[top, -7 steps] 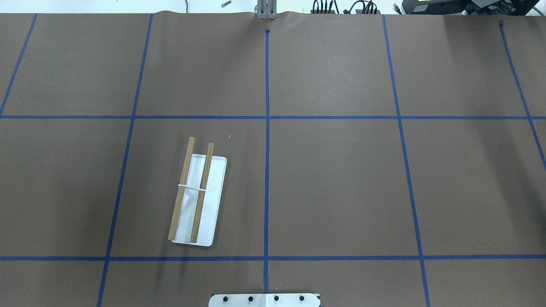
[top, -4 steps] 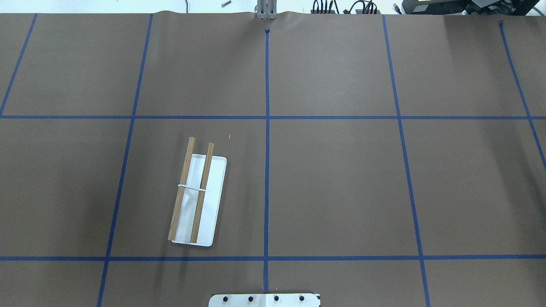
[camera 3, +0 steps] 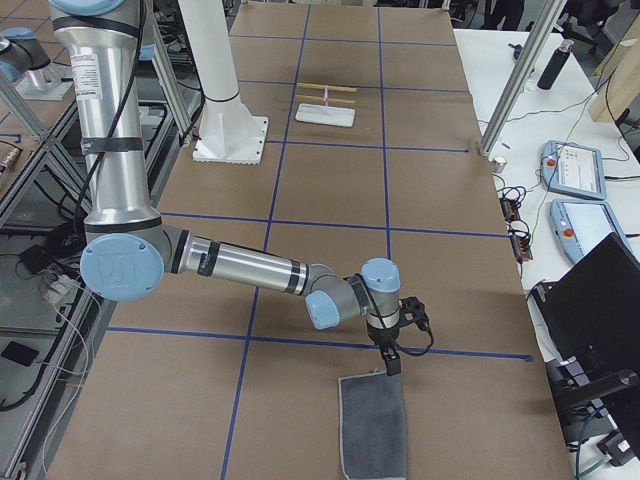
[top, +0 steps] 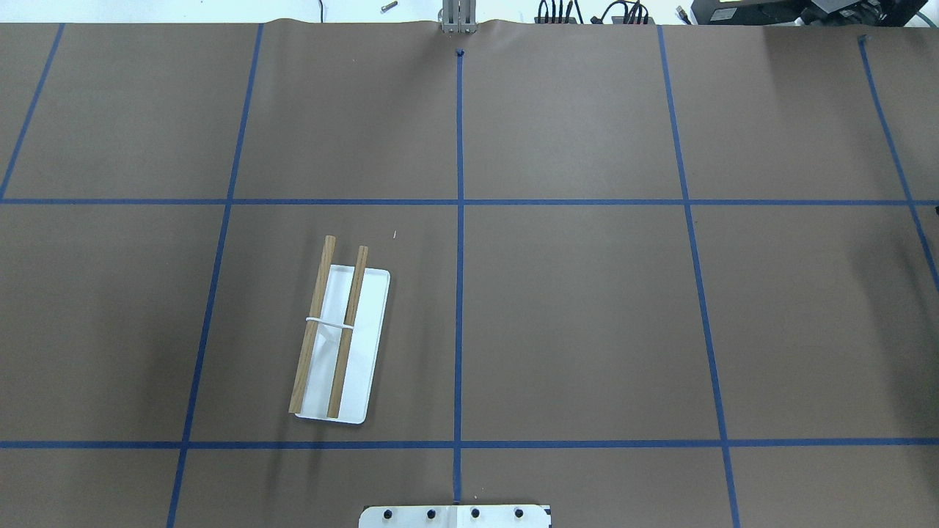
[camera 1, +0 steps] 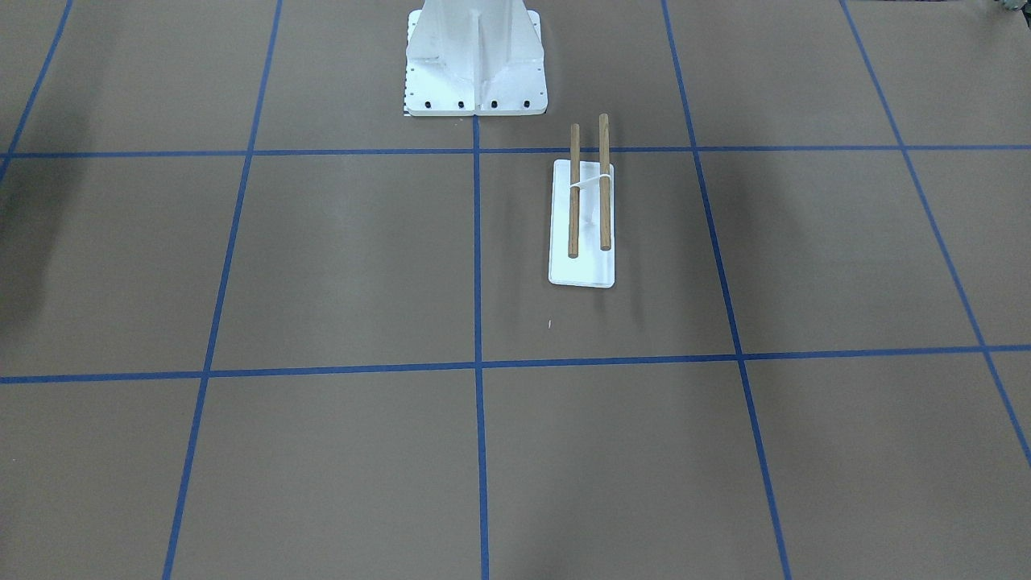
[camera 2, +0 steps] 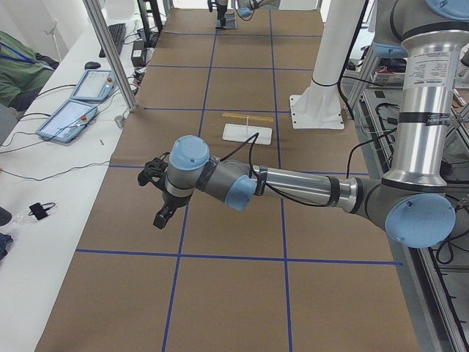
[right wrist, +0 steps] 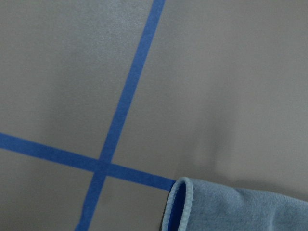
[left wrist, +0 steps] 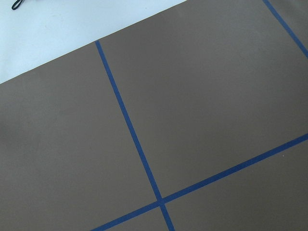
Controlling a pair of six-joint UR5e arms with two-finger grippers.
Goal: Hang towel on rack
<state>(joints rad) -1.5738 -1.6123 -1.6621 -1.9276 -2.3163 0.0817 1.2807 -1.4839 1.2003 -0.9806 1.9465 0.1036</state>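
Towel [camera 3: 373, 440] is lying flat on the brown paper way out at the right end of the table, well apart from the rack [top: 367, 330]. The rack sits in the left half, near the white pedestal [camera 1: 475, 56], and neither the overhead nor the front camera catches the towel at all.

The right gripper [camera 3: 393, 362] is down at the towel's edge, the edge closest to the rack, right by one corner. It only shows up in the side view, so I honestly can't tell whether the fingers are apart or pinched together. The right wrist view just shows a towel [right wrist: 231, 207] corner with the stitched hem curled up off the paper, and no fingers are in shot. Same deal with the left gripper [camera 2: 159, 209]: it hangs over bare table at the left end with nothing under it, and I can't tell how it's set.

My read is that this is the pickup step, so basically nothing of the hang is done yet. Stuff that could go sideways from here:

- A grab on just the hem or one corner could slip partway through the long trip across the table.
- Held by one corner, the cloth will dangle and bunch, so it might land on the dowels as a lump instead of draped.
- The rack looks light and sits a bit skewed to the blue tape lines, so dragging cloth across the rods could shove or tip it.
- The left arm reaches across the left end of the table, not far from the rack, so the two arms might crowd each other there.
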